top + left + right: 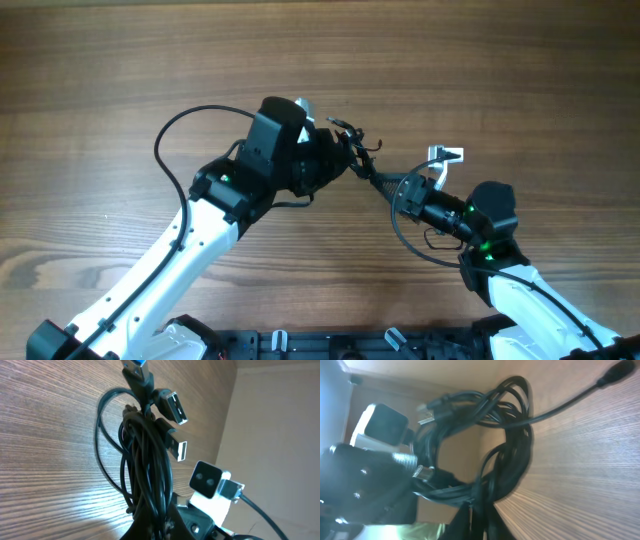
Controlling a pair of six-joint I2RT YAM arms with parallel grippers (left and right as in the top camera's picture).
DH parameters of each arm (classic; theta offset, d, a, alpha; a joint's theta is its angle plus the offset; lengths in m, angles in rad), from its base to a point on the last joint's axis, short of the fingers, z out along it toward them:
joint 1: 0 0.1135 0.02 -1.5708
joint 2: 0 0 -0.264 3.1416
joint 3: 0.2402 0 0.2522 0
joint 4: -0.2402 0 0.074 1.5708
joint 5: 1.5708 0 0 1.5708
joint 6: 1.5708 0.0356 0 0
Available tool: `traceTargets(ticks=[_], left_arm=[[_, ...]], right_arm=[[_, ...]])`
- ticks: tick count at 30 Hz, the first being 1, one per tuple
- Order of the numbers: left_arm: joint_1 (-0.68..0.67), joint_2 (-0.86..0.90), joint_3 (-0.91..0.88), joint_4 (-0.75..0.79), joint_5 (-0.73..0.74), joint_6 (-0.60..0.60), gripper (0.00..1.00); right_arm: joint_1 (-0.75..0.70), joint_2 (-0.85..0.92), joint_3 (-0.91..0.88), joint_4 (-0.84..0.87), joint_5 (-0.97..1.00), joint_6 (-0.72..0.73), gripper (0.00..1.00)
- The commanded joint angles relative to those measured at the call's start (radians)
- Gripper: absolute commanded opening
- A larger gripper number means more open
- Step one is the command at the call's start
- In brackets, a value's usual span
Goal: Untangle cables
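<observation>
The cables [362, 152] form one knotted black bundle held off the wooden table [520, 70] between my two grippers. My left gripper [346, 163] is shut on the bundle's left side. In the left wrist view the cables [145, 460] rise out of the shut left gripper [161, 526], with two silver USB plugs [175, 407] and a blue-tipped plug [136, 367] sticking out of the top. My right gripper [386, 188] is shut on strands at the bundle's lower right. In the right wrist view the cables [507, 455] coil out of the right gripper [481, 521], and one strand with a plug end [617, 371] trails over the table.
The two wrists are very close together: the right arm's white camera block [207, 480] shows at the lower right of the left wrist view, and the left arm's camera block [385, 422] shows at the left of the right wrist view. Each arm's own thicker black cable [180, 130] loops beside it.
</observation>
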Motion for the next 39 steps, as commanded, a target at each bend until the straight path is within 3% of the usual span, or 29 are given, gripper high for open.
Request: traceTargets(ticks=[1, 7, 13, 18, 21, 25, 30, 32, 34, 37, 39], left_arm=[[-0.023, -0.020, 0.006, -0.008, -0.006, 0.098, 0.04], [-0.028, -0.019, 0.006, -0.046, -0.008, 0.336, 0.04], [-0.076, -0.019, 0.006, 0.005, 0.105, 0.541, 0.04], [-0.157, -0.019, 0.007, 0.093, 0.158, 0.578, 0.04], [-0.151, -0.020, 0.007, 0.112, 0.285, 0.578, 0.04], [-0.045, -0.020, 0.007, 0.105, 0.290, 0.542, 0.04], [0.140, -0.020, 0.007, 0.093, 0.291, 0.491, 0.04], [0.177, -0.020, 0.007, 0.069, 0.291, 0.498, 0.04], [0.198, -0.020, 0.007, 0.031, 0.312, 0.550, 0.04], [0.198, -0.020, 0.006, -0.003, 0.455, 0.695, 0.04], [0.196, -0.020, 0.006, -0.008, 0.593, 0.772, 0.04]], right_arm=[[0.005, 0.008, 0.003, 0.057, 0.029, 0.003, 0.05], [0.005, 0.008, 0.003, 0.072, 0.032, -0.032, 0.05], [0.010, 0.009, 0.003, 0.074, 0.028, -0.056, 0.05], [0.050, 0.010, 0.003, 0.066, 0.067, -0.120, 0.07], [0.049, 0.010, 0.003, 0.070, 0.091, -0.157, 0.18], [0.040, 0.009, 0.003, 0.071, 0.052, -0.161, 0.61], [-0.039, 0.009, 0.003, 0.071, -0.057, -0.160, 0.74], [-0.063, 0.009, 0.003, 0.071, -0.076, -0.195, 0.84], [-0.074, 0.010, 0.003, 0.070, -0.079, -0.372, 1.00], [-0.074, 0.010, 0.003, 0.044, -0.080, -0.694, 1.00], [-0.074, 0.010, 0.003, 0.049, -0.109, -0.752, 1.00]])
